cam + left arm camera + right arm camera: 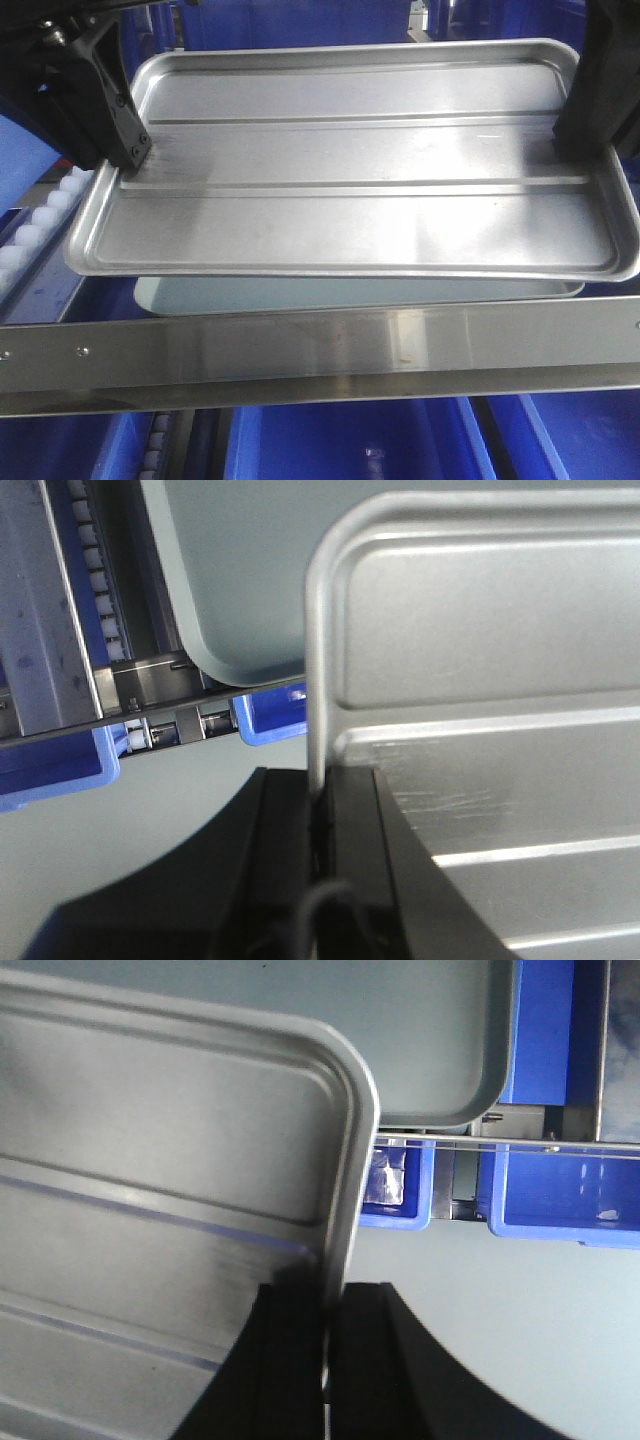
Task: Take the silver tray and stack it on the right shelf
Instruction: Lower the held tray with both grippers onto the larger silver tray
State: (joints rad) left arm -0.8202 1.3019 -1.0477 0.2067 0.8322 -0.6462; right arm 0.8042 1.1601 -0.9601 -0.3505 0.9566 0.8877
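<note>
The silver tray (pixel 350 200) hangs between my two grippers, over the duller grey tray (pixel 350 292) that lies on the shelf (pixel 320 350). I cannot tell whether the two trays touch. My left gripper (pixel 322 815) pinches the tray's left rim, with a finger pressed on either side. My right gripper (pixel 328 1310) pinches the right rim likewise. Blue bins (pixel 340 440) sit below the shelf.

Grey tray (pixel 350 293) close beneath silver tray (pixel 350 160)
</note>
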